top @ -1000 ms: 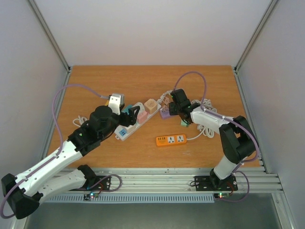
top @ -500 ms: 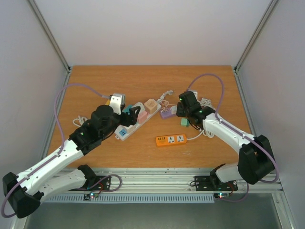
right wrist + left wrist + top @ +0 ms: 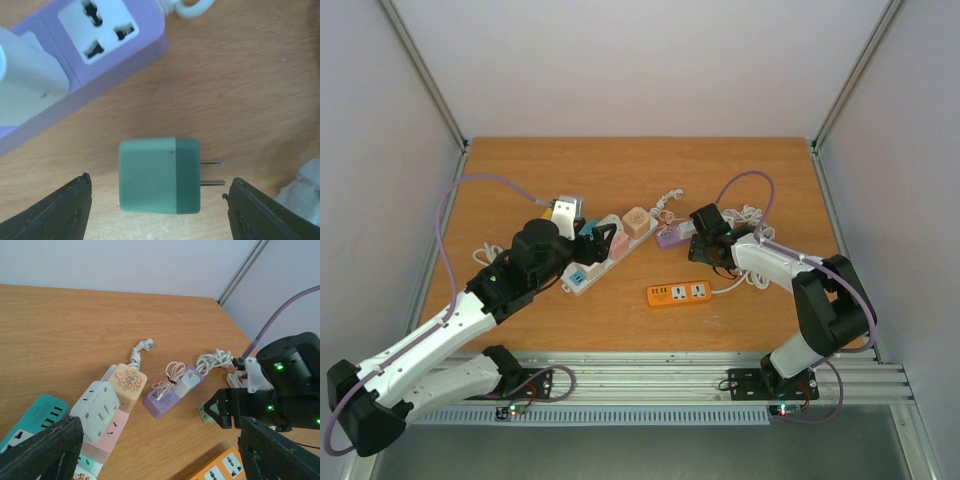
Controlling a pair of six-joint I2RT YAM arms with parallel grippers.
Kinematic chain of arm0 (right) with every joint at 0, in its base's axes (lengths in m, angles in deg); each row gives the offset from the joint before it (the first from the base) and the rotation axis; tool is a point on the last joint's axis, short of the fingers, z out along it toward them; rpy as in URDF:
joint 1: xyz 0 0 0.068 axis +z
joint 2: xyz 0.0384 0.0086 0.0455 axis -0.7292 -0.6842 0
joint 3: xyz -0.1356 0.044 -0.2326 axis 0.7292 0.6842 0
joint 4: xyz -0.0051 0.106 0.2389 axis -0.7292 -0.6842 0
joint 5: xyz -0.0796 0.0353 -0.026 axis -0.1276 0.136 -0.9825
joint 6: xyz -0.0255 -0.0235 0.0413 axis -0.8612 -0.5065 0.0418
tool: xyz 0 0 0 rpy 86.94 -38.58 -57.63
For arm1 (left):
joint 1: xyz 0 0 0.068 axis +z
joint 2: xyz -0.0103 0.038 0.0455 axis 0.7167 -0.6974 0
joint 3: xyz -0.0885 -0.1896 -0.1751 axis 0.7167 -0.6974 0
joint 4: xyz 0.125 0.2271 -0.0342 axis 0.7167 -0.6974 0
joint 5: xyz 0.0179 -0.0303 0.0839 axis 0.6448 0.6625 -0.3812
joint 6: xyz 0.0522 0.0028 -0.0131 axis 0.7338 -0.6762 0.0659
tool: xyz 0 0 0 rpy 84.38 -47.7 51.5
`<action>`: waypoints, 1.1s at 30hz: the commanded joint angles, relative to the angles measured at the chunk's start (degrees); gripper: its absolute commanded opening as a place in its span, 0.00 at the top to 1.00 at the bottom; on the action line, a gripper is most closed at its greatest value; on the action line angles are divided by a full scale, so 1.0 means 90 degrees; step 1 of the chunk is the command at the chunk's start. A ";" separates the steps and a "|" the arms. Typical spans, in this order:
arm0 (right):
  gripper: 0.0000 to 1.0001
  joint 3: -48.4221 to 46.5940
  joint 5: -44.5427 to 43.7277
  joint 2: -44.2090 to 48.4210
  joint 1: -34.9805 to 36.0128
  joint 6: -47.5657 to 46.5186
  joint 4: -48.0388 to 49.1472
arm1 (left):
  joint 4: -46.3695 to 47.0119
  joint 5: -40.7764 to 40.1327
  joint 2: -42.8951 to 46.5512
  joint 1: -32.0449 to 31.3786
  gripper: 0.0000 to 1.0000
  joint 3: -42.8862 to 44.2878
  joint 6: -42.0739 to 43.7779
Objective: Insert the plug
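A green plug (image 3: 159,175) lies flat on the wooden table, its two prongs pointing right in the right wrist view. My right gripper (image 3: 157,192) hangs over it, open, one finger on each side and neither touching it. Just beyond the plug is the purple power strip (image 3: 100,30) with a free socket and a white charger (image 3: 189,380) plugged in. In the top view my right gripper (image 3: 705,245) covers the plug beside the purple strip (image 3: 670,237). My left gripper (image 3: 160,455) is open and holds nothing, above the white power strip (image 3: 600,255).
An orange power strip (image 3: 678,293) lies in front of the right gripper. Peach, pink and white cube adapters (image 3: 127,382) sit on the white strip, with a teal strip (image 3: 35,415) beside them. A coiled white cable (image 3: 750,270) lies right of the plug.
My right gripper has gone from shut to open and moved from beside the purple strip to over the green plug. The left arm has stayed still.
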 commanded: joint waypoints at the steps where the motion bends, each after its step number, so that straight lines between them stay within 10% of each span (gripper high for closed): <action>1: 0.28 -0.0038 0.0126 -0.0331 -0.0010 0.0243 0.0150 | 0.0211 0.0075 0.0035 0.0029 0.15 -0.0036 -0.0093; 18: 0.57 0.0002 0.0121 -0.0672 -0.0044 0.0095 0.0449 | 0.0236 0.0091 0.0036 0.0041 0.15 -0.0049 -0.0103; 33: 0.57 0.0564 0.1910 0.2306 -0.0044 0.1169 0.0759 | 0.1305 0.1262 -0.0310 0.0031 0.01 -0.0305 0.0401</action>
